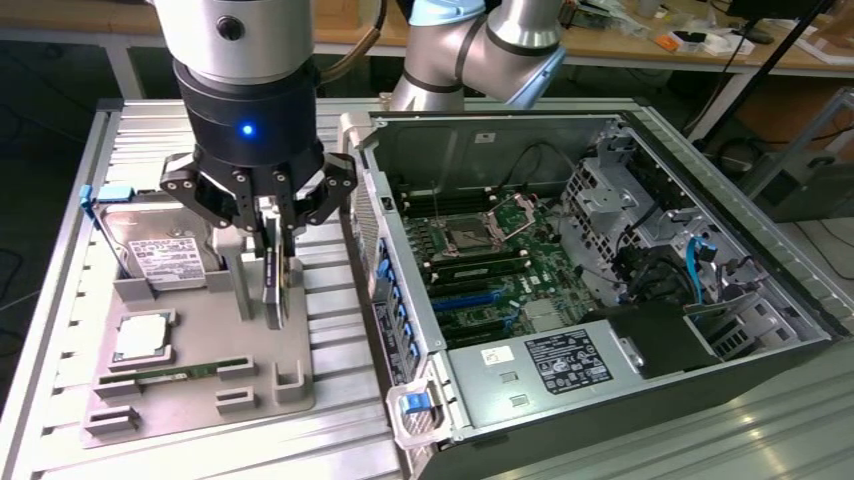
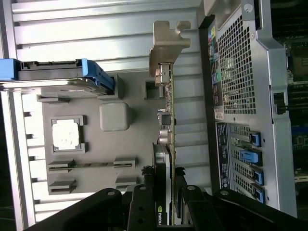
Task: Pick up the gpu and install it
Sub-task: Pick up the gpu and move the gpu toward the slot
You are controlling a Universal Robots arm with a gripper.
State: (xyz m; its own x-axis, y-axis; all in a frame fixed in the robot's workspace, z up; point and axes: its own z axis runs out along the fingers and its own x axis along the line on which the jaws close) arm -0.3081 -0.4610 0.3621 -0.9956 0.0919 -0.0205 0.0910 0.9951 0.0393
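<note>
The gpu (image 1: 276, 296) stands on edge over the grey holder tray (image 1: 267, 388), a thin dark card with a silvery bracket. In the wrist view the gpu (image 2: 166, 110) runs edge-on from its metal bracket to my fingers. My gripper (image 1: 274, 252) hangs straight above the tray, and its two fingers press on either side of the card's upper part. From the wrist, the gripper (image 2: 164, 208) has the card pinched between its black fingers. The open computer case (image 1: 534, 270) lies just to the exterior view's right of the tray.
On the tray (image 2: 96, 144) sit a silver hard drive (image 1: 160, 250) with blue clips, a square processor chip (image 1: 144, 338) and a narrow green memory stick (image 1: 180, 372). The case's rear wall (image 2: 240, 96) with blue slot latches stands close beside the card. Its motherboard (image 1: 481, 262) lies exposed.
</note>
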